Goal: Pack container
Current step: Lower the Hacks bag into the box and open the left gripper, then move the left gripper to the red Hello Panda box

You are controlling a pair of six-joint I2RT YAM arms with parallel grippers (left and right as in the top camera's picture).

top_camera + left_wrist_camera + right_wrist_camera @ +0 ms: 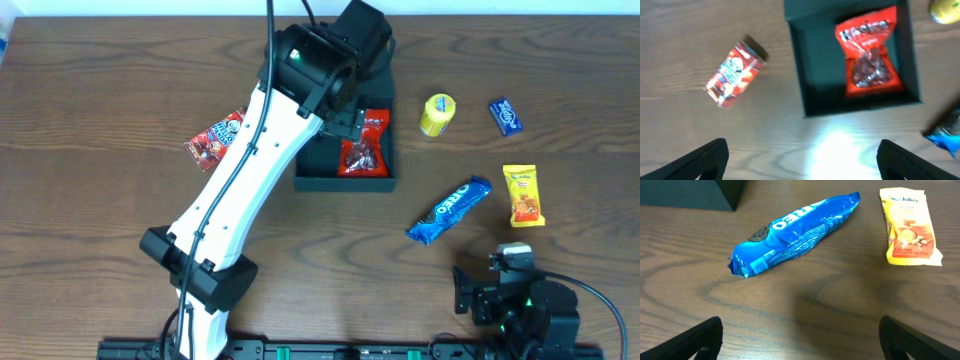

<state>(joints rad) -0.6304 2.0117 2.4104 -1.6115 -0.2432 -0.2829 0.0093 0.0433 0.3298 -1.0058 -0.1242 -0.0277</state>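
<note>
- The bench point(100, 100) carries everything. The container point(340, 183) sits open at its far middle, partly under the left arm point(250, 170).
- The left arm's jaws stand wide and hold nothing, hovering over the open container. The best move is probably a straight lift before swinging off, so no finger catches the rim.
- The right arm point(520, 300) sits at the near right corner, jaws wide and empty, facing the blue Oreo packet point(795, 230).
- The Oreo packet lies slantwise on the bench. A grip across its narrow middle, with the jaws turned square to its length, looks safest.
- A red sweet packet point(867, 55) lies flat in the container's right half. The left half is bare, so the next item probably fits there.
- A red snack packet point(732, 72) lies left of the container and apart from it, the left arm's nearest pick.
- A yellow wafer packet point(910, 227), a yellow round item point(438, 114) too blurred to name, and a small blue packet point(505, 116) lie out to the right.
</note>
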